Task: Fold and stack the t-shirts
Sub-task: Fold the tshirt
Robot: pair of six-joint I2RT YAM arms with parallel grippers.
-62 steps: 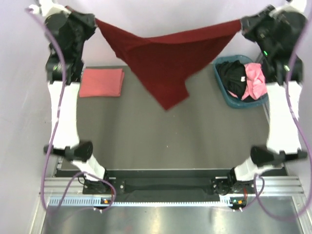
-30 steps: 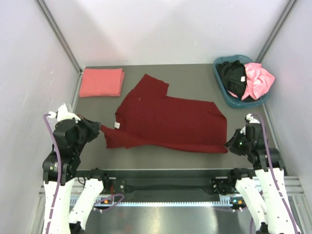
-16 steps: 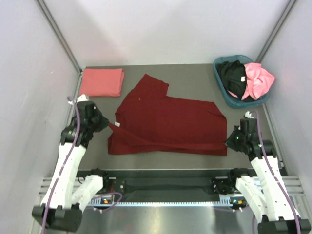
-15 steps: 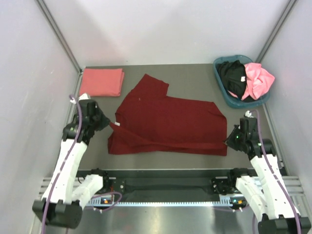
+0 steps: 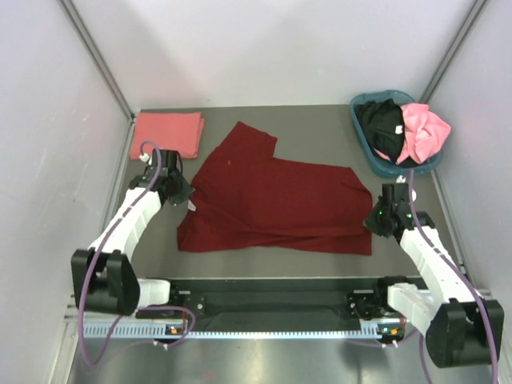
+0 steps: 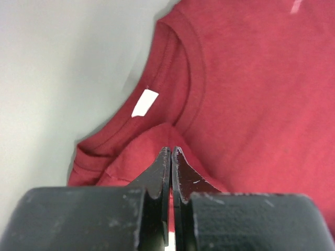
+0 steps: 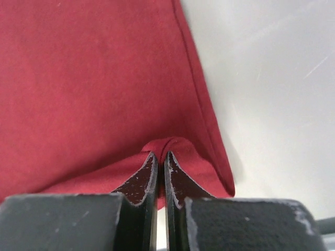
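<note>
Cloth is sitting pinched in both grips: the left jaws, at the tip of the left arm (image 5: 132, 220), are pressing almost fully together on a small raised ridge of the maroon t-shirt (image 6: 251, 78), and the right jaws, on the right arm (image 5: 428, 252), are squeezing a like ridge with only a thin slit showing between them. Ahead and just left of the left jaws the collar is curving away with its white label (image 6: 144, 102) facing up, while the body of the shirt is spreading off to the right of them. From the right jaws the hem edge is running straight ahead, with red cloth lying to the left of it and bare table (image 7: 272, 94) to the right. Seen from above, the maroon t-shirt (image 5: 276, 200) is lying flat mid-table with its long axis running left to right between the two arms, each arm holding the end nearer to it, so any fold is probably going to carry cloth across that axis or inward toward the middle. Further out, the folded salmon-pink t-shirt (image 5: 166, 134) is resting at the far left corner, close behind the left jaws, and the black t-shirt (image 5: 380, 124) and bright pink t-shirt (image 5: 420, 128) are waiting in the basket (image 5: 398, 170) at the far right.
</note>
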